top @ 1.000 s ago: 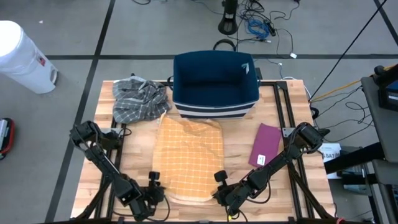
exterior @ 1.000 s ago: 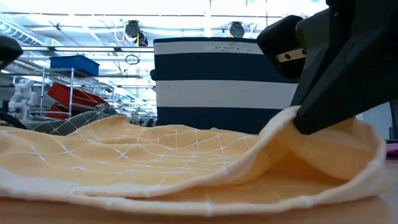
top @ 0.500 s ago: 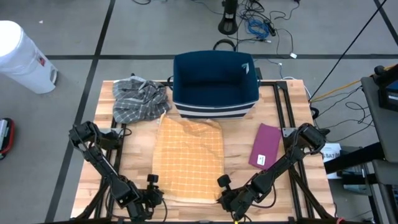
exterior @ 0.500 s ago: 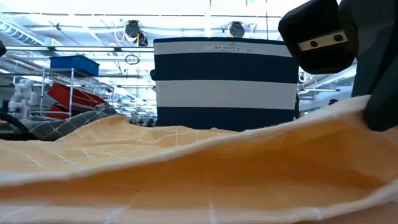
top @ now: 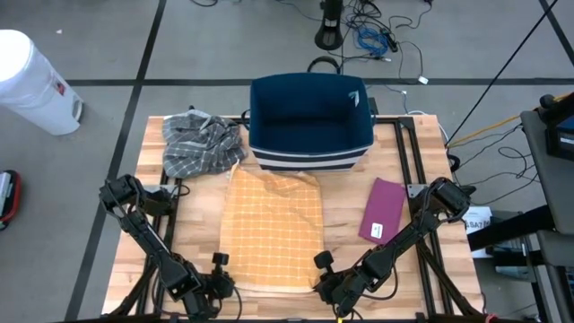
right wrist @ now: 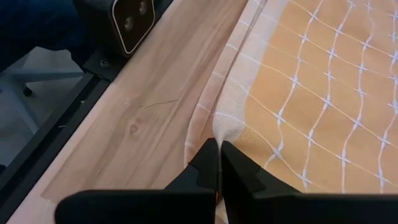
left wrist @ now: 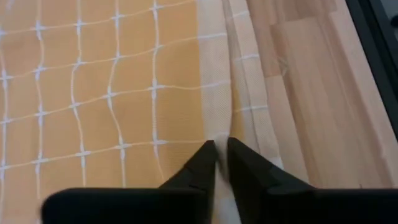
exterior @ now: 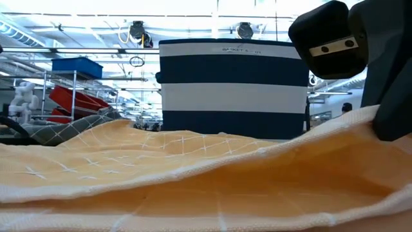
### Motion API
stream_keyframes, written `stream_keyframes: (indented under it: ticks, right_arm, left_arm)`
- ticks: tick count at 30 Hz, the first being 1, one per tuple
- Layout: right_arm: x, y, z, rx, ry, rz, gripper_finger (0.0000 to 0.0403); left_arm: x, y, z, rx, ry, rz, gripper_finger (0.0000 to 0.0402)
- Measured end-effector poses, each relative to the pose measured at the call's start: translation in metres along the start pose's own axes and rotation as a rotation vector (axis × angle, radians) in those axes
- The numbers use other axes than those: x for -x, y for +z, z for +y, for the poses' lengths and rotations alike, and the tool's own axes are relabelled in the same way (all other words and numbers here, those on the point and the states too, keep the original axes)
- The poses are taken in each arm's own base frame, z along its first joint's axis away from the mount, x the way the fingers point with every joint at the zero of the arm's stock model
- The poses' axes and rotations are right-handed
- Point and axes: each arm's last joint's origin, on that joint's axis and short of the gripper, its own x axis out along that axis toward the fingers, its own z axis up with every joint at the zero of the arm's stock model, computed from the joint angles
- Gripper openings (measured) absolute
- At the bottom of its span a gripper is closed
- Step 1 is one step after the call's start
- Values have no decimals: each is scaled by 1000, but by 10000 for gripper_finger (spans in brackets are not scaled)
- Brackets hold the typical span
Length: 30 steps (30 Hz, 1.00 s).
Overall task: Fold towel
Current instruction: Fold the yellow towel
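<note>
An orange towel with a white grid (top: 271, 224) lies flat in the middle of the table. Its far end reaches the navy striped basket (top: 309, 117). My left gripper (top: 221, 280) is shut on the towel's near left corner, and my right gripper (top: 317, 280) is shut on its near right corner. In the low view the towel's near edge (exterior: 193, 193) stands raised a little, close to the camera, with my right gripper (exterior: 386, 122) above it. My left gripper pinches the towel's side hem (left wrist: 219, 138) between its two fingers, at the near left corner. The rest of the towel lies on the table. My right gripper pinches the towel's side hem (right wrist: 219, 134) between its two fingers, at the near right corner. The hem bunches into a small ridge at the fingertips.
A crumpled grey plaid cloth (top: 199, 144) lies at the far left beside the basket. A purple flat piece (top: 384, 208) lies to the towel's right. Bare wood shows on both sides of the towel (top: 345, 224).
Both grippers have gone toward the table's near edge, holding the towel's near corners. The towel's rounded, sagging near end has been drawn out straighter, and the loose fold by my right gripper has flattened. The far end has stayed at the basket.
</note>
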Motion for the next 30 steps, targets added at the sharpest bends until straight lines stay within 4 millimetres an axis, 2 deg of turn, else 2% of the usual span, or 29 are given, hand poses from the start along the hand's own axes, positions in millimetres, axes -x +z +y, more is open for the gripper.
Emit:
stream_keyframes:
  ticks: [2, 5, 9, 16, 23, 30]
  right_arm:
    - [0, 0, 0, 0, 0, 0, 0]
    - [0, 0, 0, 0, 0, 1, 0]
    - [0, 0, 0, 0, 1, 1, 0]
    - [1, -1, 3, 6, 13, 5, 0]
    - [1, -9, 2, -5, 43, 93, 0]
    - [2, -13, 2, -19, 72, 137, 0]
  left_arm:
    - [0, 0, 0, -7, -11, 8, 18]
    - [0, 0, -1, -14, -23, 11, 5]
    - [2, 3, -4, -20, -39, -6, 3]
    - [18, 22, -18, -55, -83, -66, 2]
    - [13, 15, -17, -20, -116, -39, 1]
    - [4, 11, -17, 8, -170, -103, 13]
